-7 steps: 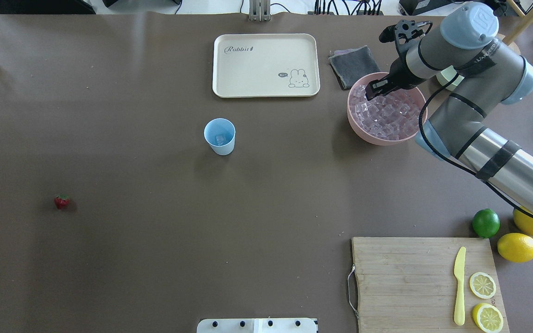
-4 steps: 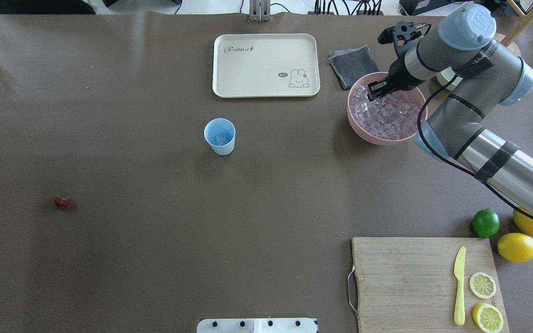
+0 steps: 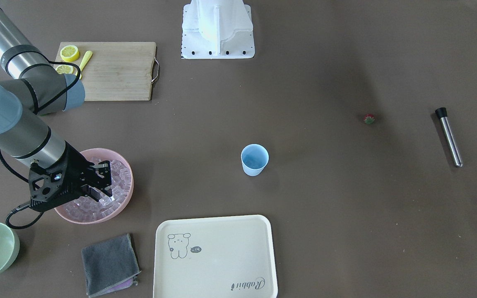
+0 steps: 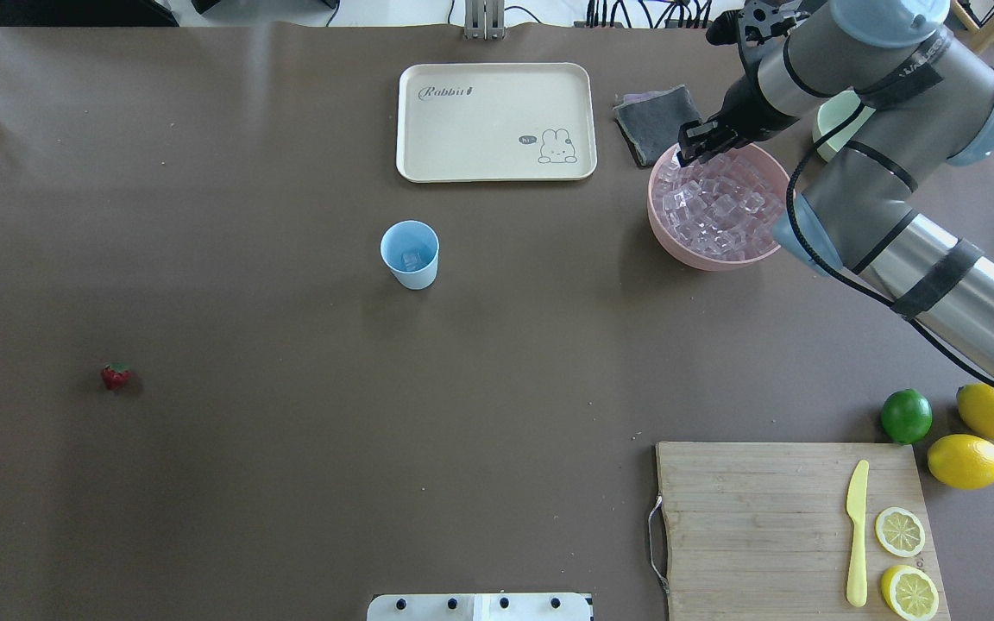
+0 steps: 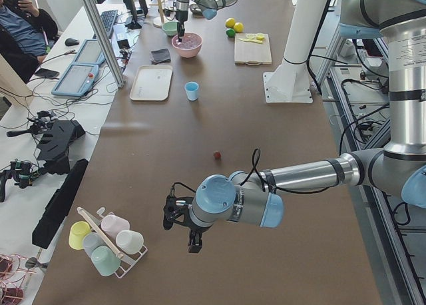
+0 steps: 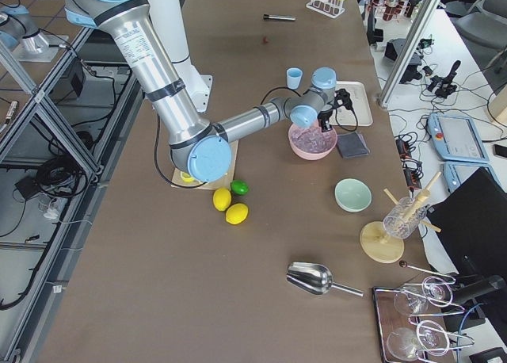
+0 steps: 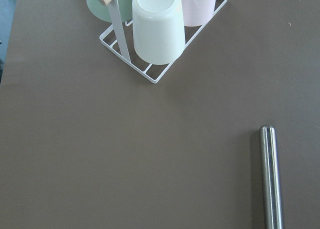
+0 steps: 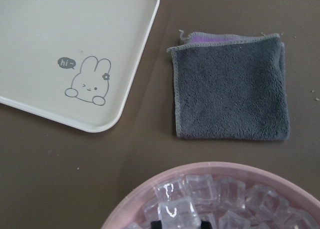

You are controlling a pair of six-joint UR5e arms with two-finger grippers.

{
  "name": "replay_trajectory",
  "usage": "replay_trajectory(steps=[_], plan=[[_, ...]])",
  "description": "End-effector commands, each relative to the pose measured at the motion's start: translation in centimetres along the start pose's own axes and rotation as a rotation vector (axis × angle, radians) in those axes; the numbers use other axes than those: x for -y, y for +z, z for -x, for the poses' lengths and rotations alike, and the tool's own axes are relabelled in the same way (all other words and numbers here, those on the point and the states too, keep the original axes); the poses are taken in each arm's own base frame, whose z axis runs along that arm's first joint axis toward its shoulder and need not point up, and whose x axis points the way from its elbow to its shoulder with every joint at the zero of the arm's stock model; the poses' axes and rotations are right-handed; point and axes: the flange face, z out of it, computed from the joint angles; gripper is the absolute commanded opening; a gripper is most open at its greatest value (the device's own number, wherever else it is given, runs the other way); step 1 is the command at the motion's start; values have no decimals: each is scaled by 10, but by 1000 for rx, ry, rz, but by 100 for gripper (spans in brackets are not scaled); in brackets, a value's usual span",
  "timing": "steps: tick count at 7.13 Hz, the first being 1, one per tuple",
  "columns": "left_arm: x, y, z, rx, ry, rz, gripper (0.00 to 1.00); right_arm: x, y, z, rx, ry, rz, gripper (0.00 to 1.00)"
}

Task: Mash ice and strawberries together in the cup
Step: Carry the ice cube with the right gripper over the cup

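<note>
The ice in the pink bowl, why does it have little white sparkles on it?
Right wrist view: light bounces off the flat faces of the ice, making crisp white glints, and the picture is sharp. Overhead view: the same cubes in the pink bowl look small and hazy, with only a pale shine.

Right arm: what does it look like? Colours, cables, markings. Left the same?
Right arm: silver tube links, grey joint housings, light-blue round caps. A black tape band wraps the silver link; a black cable loops alongside. Right gripper: black, two-fingered. Left arm: same silver, grey and light-blue build, also with a black cable.
</note>
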Motion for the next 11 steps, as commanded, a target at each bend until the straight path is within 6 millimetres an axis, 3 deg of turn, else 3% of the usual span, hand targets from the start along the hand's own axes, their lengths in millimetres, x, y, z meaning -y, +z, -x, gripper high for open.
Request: replay_trajectory(steps=[1,2,3,4,5,6,7,9,10,11], plan=[[0,0,-1,-2,0,-1,98,5,-13,107,24,166,8,19],[1,-1,-1,0,0,-1,98,-5,8,189,23,191,-41,19],[4,-1,-3,-2,3,-3,98,-23,19,257,42,248,-84,19],[5,-2,-4,-1,6,-5,98,-32,22,318,50,315,-174,19],[5,-2,-4,-2,7,-6,98,-46,42,353,49,310,-199,20],[6,-2,-4,-2,7,-6,98,-57,69,368,62,314,-230,20],[5,-2,-4,-2,8,-6,98,-63,86,370,76,317,-252,20],[5,-2,-4,-1,8,-6,98,-64,89,368,69,318,-251,21],[6,-2,-4,-1,9,-7,98,-66,92,366,60,311,-246,25],[6,-2,-4,-1,7,-6,98,-66,90,367,61,311,-247,45]])
